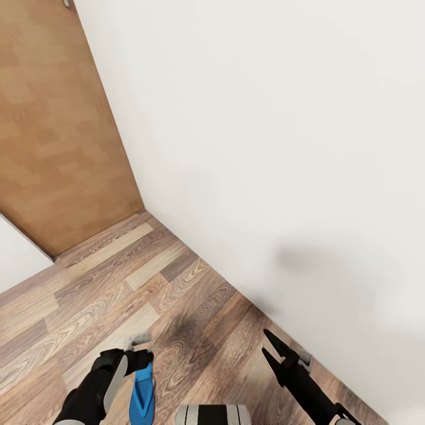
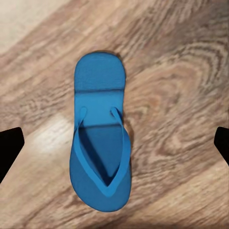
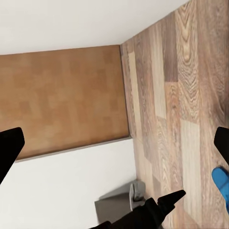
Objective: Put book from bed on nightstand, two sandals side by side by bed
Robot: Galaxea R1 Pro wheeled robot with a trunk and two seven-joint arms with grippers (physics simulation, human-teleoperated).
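One bright blue sandal (image 2: 101, 143) lies flat on the wood-plank floor, strap side up. My left gripper (image 2: 114, 143) hovers over it, open, its dark fingertips (image 2: 9, 145) far apart on either side and nothing between them. In the head view the sandal (image 1: 141, 396) is at the lower edge, just under my left gripper (image 1: 141, 359). My right gripper (image 1: 267, 343) stands open and empty close to the white wall, and the right wrist view catches an edge of the sandal (image 3: 222, 185). The book, the bed and the nightstand are out of view.
A white wall (image 1: 265, 147) runs diagonally across the right side and meets a brown door (image 1: 53, 147) at the room's corner. Plank floor (image 1: 118, 283) stretches from that corner toward me. A small grey piece (image 1: 140, 339) sits on my left gripper.
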